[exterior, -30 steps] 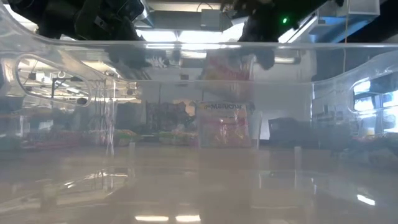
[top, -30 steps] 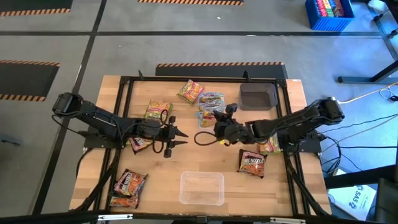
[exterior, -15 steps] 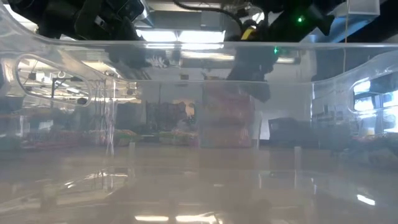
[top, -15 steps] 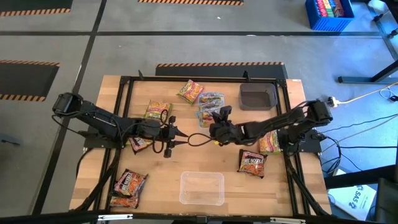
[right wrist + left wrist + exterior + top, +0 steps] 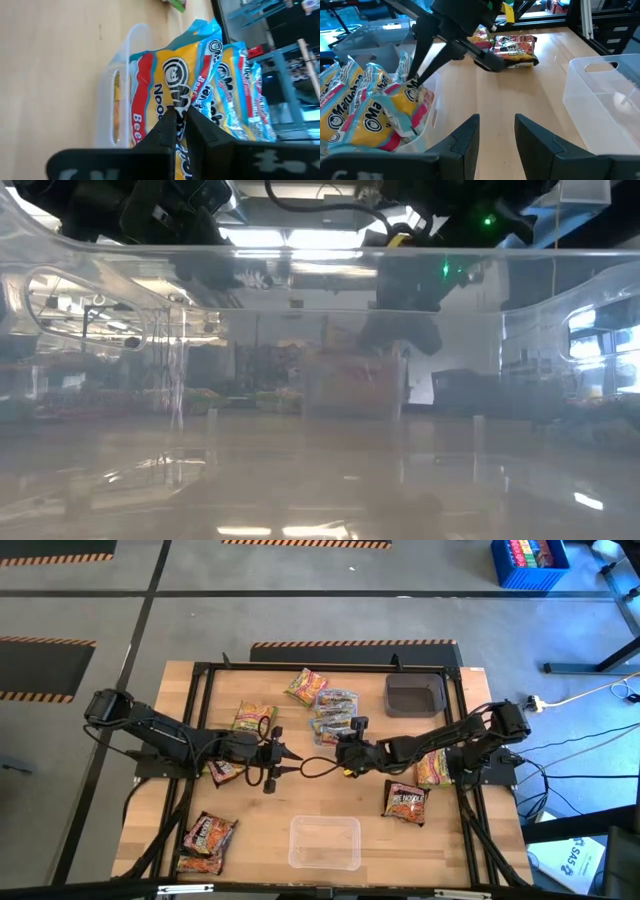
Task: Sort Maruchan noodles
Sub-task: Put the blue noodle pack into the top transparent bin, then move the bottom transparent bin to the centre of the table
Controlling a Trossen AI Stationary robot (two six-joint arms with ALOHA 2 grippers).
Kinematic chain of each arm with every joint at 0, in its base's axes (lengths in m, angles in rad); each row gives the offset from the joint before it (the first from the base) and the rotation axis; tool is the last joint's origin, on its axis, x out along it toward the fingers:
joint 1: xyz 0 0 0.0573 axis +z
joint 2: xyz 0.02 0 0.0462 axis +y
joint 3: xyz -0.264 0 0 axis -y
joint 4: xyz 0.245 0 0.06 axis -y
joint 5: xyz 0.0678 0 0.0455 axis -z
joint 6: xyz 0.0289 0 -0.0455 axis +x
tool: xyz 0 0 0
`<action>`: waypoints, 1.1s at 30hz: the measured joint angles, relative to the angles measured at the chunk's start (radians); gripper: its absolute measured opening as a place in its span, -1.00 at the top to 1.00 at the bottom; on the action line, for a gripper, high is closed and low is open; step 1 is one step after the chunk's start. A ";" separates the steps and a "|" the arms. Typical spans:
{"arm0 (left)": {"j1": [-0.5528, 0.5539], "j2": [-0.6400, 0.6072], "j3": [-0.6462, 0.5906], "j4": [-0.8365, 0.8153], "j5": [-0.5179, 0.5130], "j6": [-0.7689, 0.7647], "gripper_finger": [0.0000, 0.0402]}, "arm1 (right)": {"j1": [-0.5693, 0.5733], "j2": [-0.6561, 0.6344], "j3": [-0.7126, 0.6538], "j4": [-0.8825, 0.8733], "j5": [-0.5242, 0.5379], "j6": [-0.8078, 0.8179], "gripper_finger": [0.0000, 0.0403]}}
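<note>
Now right gripper (image 5: pixel 176 116) has moved left, fingers pinched on blue-yellow packet (image 5: pixel 175 90), lowering it into the far tub (image 5: pixel 117 95); left gripper (image 5: pixel 496 131) waits, half open.

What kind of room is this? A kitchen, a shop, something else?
Most likely a robotics lab or workshop, not a kitchen. A wooden table in a black metal frame stands on a grey floor marked with orange-and-black striped hazard tape, and loose cables trail across the floor beside it.
</note>
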 joint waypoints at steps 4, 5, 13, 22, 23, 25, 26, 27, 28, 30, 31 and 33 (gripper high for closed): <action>0.000 0.000 0.000 0.000 0.000 0.000 0.42 | 0.000 0.000 0.000 0.001 -0.009 0.019 0.95; 0.000 0.000 0.000 0.000 0.000 0.000 0.42 | 0.000 0.000 0.000 0.002 -0.008 0.018 0.95; 0.000 0.000 0.000 0.000 0.000 0.000 0.42 | 0.000 0.000 0.000 0.009 -0.039 0.073 0.59; 0.000 0.000 0.000 0.000 0.000 0.000 0.42 | 0.000 -0.006 0.008 0.076 -0.081 0.069 0.12; 0.000 0.000 0.000 0.000 0.000 0.000 0.42 | 0.000 -0.008 0.018 0.079 -0.081 0.069 0.12; 0.000 0.000 0.000 0.000 0.000 0.000 0.42 | 0.002 -0.018 0.039 0.068 -0.085 0.069 0.12; 0.000 0.000 0.000 0.000 0.000 0.000 0.42 | 0.004 -0.027 0.052 0.038 -0.089 0.070 0.13; 0.000 0.000 0.000 -0.001 0.000 0.000 0.42 | 0.011 -0.029 0.071 0.016 -0.095 0.075 0.13; 0.000 0.000 0.000 -0.002 0.000 0.000 0.42 | 0.018 -0.040 0.089 -0.021 -0.105 0.087 0.14; 0.000 0.000 0.000 -0.004 0.000 0.000 0.42 | 0.044 -0.068 0.126 -0.126 -0.105 0.118 0.15; 0.000 0.000 0.000 -0.005 0.000 0.000 0.42 | 0.062 -0.085 0.144 -0.170 -0.105 0.139 0.15; -0.002 0.000 0.001 -0.004 0.002 -0.002 0.42 | 0.099 -0.125 0.167 -0.291 -0.104 0.186 0.16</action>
